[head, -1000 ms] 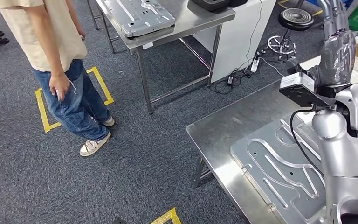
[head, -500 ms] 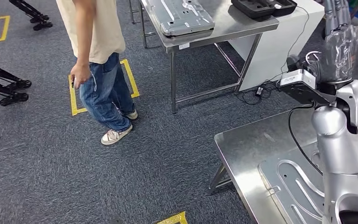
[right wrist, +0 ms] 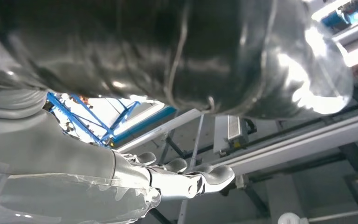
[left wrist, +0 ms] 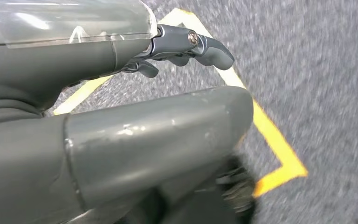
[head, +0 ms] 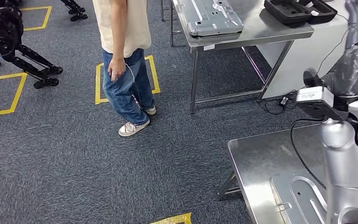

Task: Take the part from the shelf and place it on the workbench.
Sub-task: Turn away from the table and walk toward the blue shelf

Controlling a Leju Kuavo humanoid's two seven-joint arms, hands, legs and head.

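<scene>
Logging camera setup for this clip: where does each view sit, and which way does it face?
Head view: high on the body, looking down at grey carpet, a steel workbench and a person in jeans; raised right hand shows.
Left wrist view: behind the left hand, facing carpet with yellow tape.
Right wrist view: behind the right hand, facing ceiling beams.
Shared: head and left wrist views both show taped carpet.

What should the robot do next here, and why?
Probably turn on the spot to look for the shelf. The right hand is raised and holds nothing, the left hand hangs over the carpet, empty too, and one metal plate already lies on the near table.
</scene>
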